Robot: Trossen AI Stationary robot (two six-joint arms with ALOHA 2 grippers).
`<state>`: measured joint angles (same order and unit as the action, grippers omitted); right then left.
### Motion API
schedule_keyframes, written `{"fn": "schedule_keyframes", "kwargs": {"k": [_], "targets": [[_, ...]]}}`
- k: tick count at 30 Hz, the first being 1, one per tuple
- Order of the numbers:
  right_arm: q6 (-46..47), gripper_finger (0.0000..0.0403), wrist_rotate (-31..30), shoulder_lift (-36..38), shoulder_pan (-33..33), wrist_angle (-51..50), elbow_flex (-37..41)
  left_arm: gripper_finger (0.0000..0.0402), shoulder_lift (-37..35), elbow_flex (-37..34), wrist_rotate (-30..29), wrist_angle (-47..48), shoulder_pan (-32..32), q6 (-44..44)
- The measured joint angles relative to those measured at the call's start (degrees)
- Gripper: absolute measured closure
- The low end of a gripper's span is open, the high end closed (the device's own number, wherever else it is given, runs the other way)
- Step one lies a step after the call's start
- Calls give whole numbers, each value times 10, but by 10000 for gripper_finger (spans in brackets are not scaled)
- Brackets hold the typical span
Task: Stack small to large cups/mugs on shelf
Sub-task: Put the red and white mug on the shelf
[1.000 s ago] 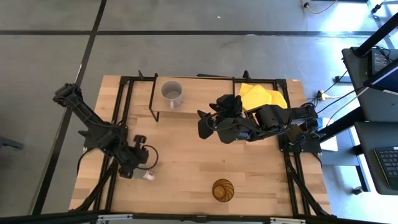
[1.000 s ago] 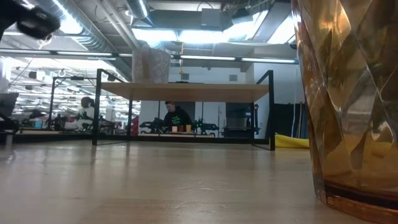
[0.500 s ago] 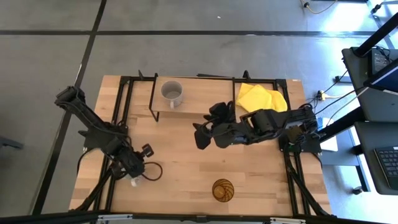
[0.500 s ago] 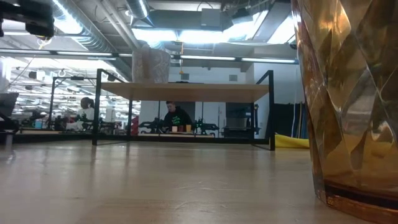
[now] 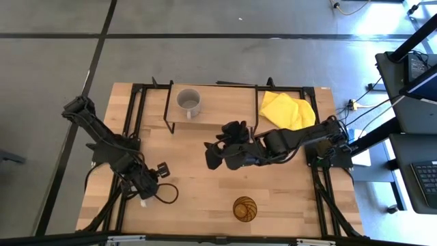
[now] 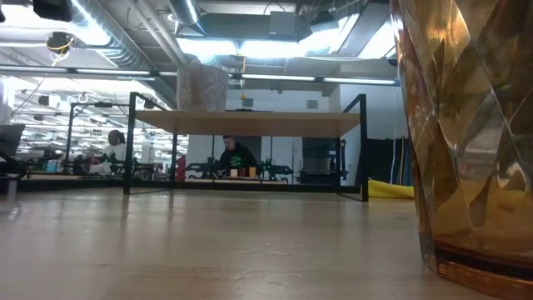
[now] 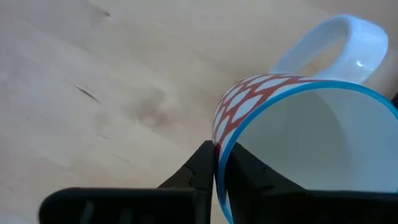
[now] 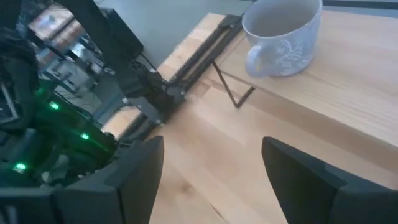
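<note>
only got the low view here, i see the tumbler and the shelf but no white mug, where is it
Observer: Near the table's front left corner. The left pincer is shut on the white mug's rim.
Operator: and the right arm
Observer: The right pincer hangs open over the table's middle, in front of the shelf.
Operator: grey mug handle faces where
Observer: The grey mug's handle points toward the table's front.

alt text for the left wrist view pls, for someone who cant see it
The left gripper's fingers pinch the rim of a white mug with a red lattice pattern, a blue rim and a white handle. The mug fills the frame, seen over the light wooden tabletop.
</note>
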<state>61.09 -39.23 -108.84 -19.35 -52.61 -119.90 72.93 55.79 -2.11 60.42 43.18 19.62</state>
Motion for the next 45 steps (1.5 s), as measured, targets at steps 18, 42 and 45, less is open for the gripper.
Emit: {"fn": "schedule_keyframes", "kwargs": {"k": [18, 42, 45], "targets": [[-14, 131, -1, 1, 0, 49, 7, 364, 10, 2, 18, 3, 1, -75], [-21, 131, -1, 1, -8, 61, 7, 360, 51, 1, -8, -3, -15, -44], [-28, 131, -2, 1, -8, 61, 6, 360, 51, 5, -22, 4, -15, -41]]}}
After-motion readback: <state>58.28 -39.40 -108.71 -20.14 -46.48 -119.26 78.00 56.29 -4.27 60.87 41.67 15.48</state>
